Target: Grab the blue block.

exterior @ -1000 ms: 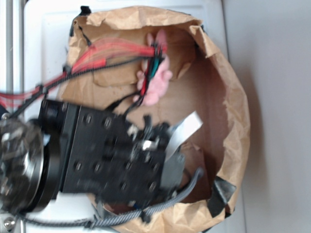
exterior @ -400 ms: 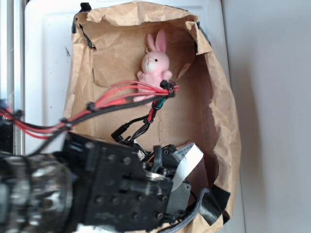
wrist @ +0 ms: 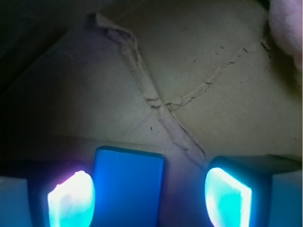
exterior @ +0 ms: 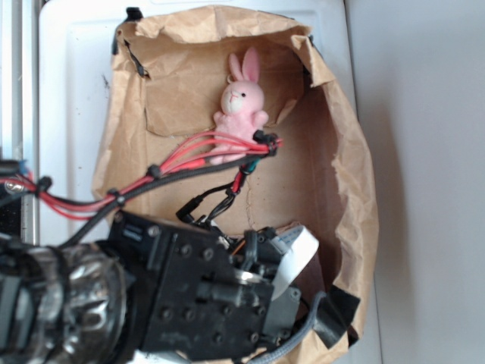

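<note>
Blue block [wrist: 128, 187], a flat bright blue rectangular slab, was seen in the wrist view lying on creased brown paper [wrist: 189, 71] between the spread fingers of the black gripper [wrist: 149, 198], close beside the left-hand glowing pad [wrist: 71, 198] and clear of the other. Nothing was gripped. In the exterior view, the crumpled brown paper bag [exterior: 356, 197] walled the floor round, and a pink plush bunny [exterior: 241, 102] sat well apart at its far end.

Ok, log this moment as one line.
gripper: open | blue block: between fingers, nearer one, ungrasped | pink bunny: apart
</note>
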Tool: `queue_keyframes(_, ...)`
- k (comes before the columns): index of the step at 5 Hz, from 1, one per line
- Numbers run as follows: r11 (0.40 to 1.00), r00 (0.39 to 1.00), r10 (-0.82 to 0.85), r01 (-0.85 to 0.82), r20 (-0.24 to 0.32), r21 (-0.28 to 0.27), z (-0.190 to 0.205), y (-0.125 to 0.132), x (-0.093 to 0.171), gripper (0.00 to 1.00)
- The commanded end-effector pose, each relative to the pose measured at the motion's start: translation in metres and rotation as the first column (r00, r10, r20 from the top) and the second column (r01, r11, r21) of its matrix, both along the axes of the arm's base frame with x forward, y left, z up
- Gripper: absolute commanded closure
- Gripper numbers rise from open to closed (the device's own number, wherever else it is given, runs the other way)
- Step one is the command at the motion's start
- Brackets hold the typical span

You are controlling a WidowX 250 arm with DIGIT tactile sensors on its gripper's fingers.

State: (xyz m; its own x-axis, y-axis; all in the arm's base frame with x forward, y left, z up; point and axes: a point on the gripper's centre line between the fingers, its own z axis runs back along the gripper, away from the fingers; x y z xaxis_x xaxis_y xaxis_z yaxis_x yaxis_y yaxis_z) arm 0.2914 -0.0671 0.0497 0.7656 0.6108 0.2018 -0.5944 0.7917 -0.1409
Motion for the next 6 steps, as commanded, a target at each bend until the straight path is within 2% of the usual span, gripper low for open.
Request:
queue_keyframes(1, 0.999, 0.998, -0.049, 0.05, 0.048, -0.012, 0.014, -0.01, 0.006, 0.0)
queue_keyframes(3, 0.997, 0.996, -0.074, 0.074, 0.042, 0.008, 0.004, -0.02, 0.021, 0.0)
queue_keyframes(4, 0.996, 0.995, -0.09, 0.09, 0.034, 0.001, 0.002, -0.023, 0.028, 0.0)
queue_keyframes(5, 0.995, 0.995, -0.102, 0.102, 0.024, 0.007, -0.003, -0.023, 0.035, 0.0)
queue_keyframes(6, 0.994, 0.994, -0.109, 0.109, 0.006, 0.019, -0.007, -0.016, 0.03, 0.0)
